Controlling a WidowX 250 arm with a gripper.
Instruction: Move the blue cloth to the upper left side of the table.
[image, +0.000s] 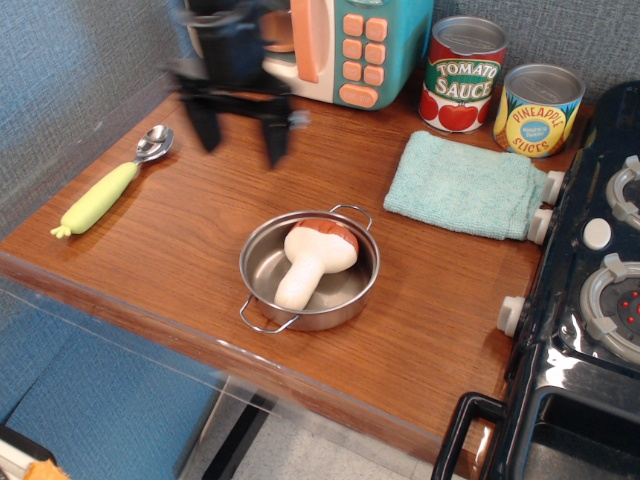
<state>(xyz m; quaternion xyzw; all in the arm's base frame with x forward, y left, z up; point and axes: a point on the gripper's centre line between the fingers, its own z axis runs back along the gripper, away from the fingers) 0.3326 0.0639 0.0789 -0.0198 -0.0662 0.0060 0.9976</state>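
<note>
The blue cloth (462, 186) lies flat at the right side of the table (180, 250), in front of two cans and against the stove's knobs. My gripper (240, 142) is motion-blurred above the table's upper left part, in front of the toy microwave, well left of the cloth. Its two black fingers (206, 130) point down with a wide gap between them and nothing in it.
A toy microwave (320, 40) stands at the back. A tomato sauce can (462, 75) and a pineapple can (540, 110) stand behind the cloth. A steel pan (310, 268) holds a toy mushroom (312, 260). A green-handled spoon (110, 185) lies left. A black stove (590, 290) is right.
</note>
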